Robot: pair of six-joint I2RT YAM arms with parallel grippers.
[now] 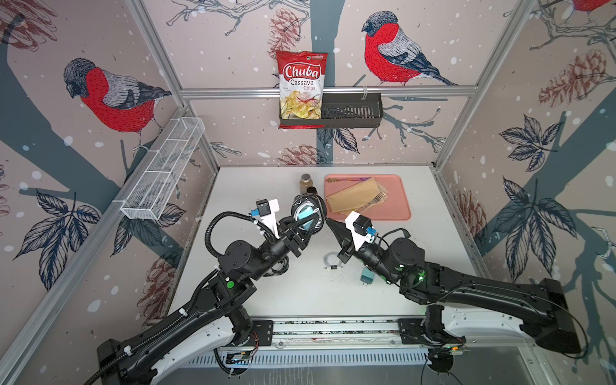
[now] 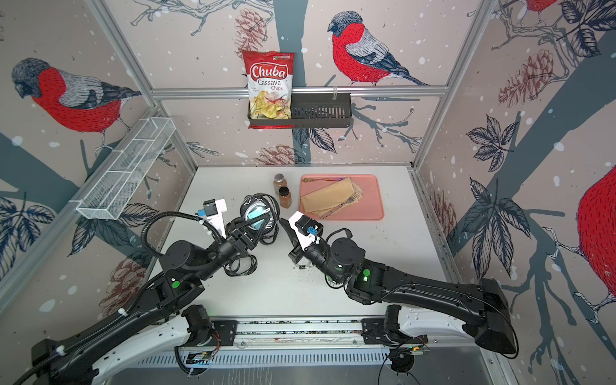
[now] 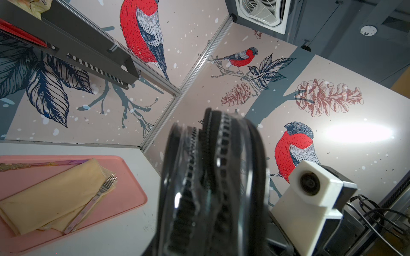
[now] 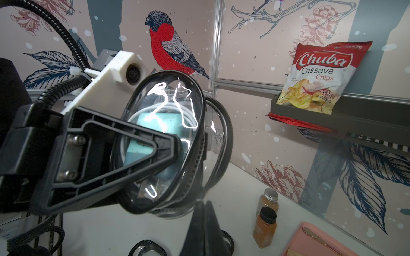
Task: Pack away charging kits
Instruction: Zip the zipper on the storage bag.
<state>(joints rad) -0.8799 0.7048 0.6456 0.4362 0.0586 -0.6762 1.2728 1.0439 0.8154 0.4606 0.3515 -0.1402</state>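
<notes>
Teal plug charger (image 4: 153, 118) and white cable (image 4: 192, 115) already inside clear oval case (image 4: 168, 104), raised off table (image 1: 300, 300), pinched by left gripper (image 1: 308, 224). Right gripper (image 1: 329, 222) pressed together on the case's edge, just beside. Remaining on table: loose coiled cable (image 1: 332, 261), second charger (image 1: 366, 276), empty case (image 4: 146, 248). Judged: one kit packed, zip state unclear.

The white tabletop (image 1: 246, 190) is carrying a pink plastic tray (image 1: 400, 207), two brown glass spice jars (image 2: 285, 198), a coiled white cable (image 1: 331, 260) and a teal cube charger (image 1: 366, 276).

I see the case (image 3: 210, 188) blurred in the left wrist view; the right arm (image 1: 405, 255) half-hides a charger (image 1: 366, 276).
</notes>
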